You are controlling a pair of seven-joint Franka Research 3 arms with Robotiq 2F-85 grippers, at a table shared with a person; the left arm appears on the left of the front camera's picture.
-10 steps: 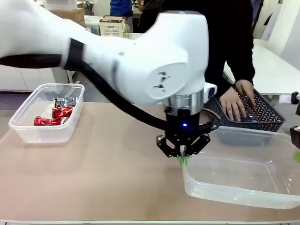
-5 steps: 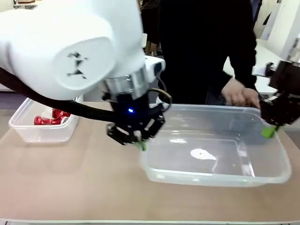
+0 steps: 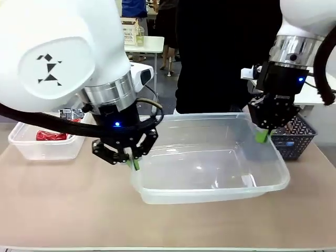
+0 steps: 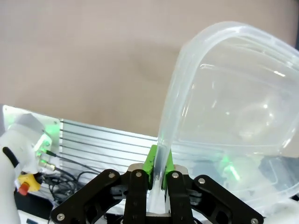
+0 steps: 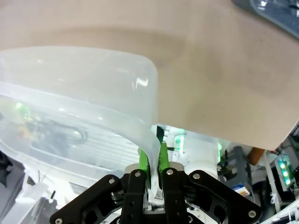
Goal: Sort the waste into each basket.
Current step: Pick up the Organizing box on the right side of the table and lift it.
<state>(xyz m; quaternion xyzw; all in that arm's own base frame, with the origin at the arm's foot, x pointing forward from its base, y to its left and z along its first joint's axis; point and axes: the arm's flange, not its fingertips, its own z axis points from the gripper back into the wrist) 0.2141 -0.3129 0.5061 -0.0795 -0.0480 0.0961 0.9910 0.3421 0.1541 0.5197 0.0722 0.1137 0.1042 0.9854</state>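
Tub [image 3: 210, 195] shifted left, apparently lifted off table; long axis left-right.

We see a smooth tan tabletop [image 3: 63, 205] spanning the near scene. At its far right stands a dark blue-grey lattice-sided plastic basket [image 3: 300, 137]. A person in dark clothing [image 3: 220, 58] stands at the far side, with a small white table [image 3: 143, 44] farther off to the left.

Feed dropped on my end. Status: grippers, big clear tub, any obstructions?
Left gripper shut on left rim of large clear rectangular plastic tub. Right gripper shut on its right rim. Dark lattice-sided basket close beside right gripper.
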